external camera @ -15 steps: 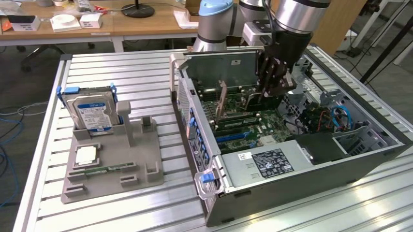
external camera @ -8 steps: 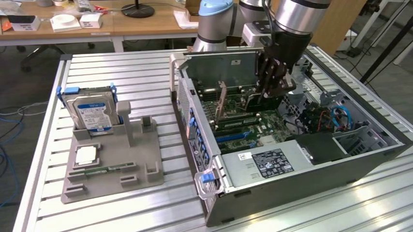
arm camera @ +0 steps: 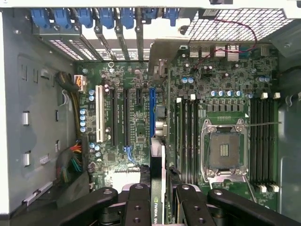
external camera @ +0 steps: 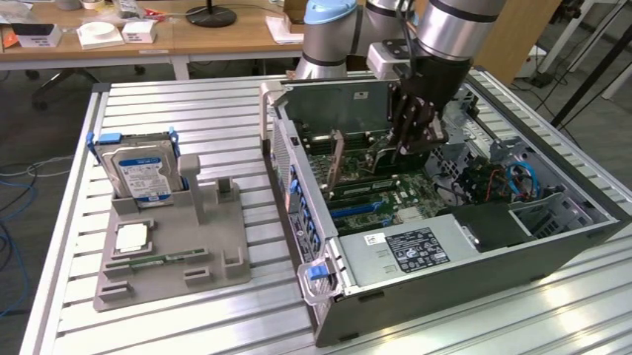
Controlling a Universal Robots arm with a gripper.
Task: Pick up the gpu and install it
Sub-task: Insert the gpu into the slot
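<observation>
The tool (arm camera: 157, 197) is part-closed on the gpu (arm camera: 157, 141), its black fingers (arm camera: 137, 205) pressing on the 2 flat faces of the thin, dark card. The card stands on edge inside the open computer case (external camera: 445, 288), directly over the blue slot (arm camera: 152, 110) on the green motherboard (arm camera: 127, 122); whether its lower edge is seated in the slot cannot be told. In the exterior view the card (external camera: 337, 159) stands upright in the case, with the arm (external camera: 449, 33) reaching down from above onto it.

The case is grey sheet metal, rectangular, lying on its side with the top open. Perforated mesh (arm camera: 235, 23) shows at the rear panel beside a row of blue plastic slot clips (arm camera: 101, 16). The board carries a square, bare processor socket (arm camera: 225, 150) with a metal frame, flanked by long, narrow memory slots. Room around the card is tight: other slots lie close on one side, memory slots on the other.

The bench (external camera: 158, 111) is ribbed aluminium. On it, well apart from the case toward the exterior view's left, a grey moulded holder (external camera: 173, 255) carries 1 upright silver hard drive (external camera: 143, 174) with a blue-and-white label, 1 square chip (external camera: 132, 238) and 1 slim green memory stick (external camera: 163, 259).
</observation>
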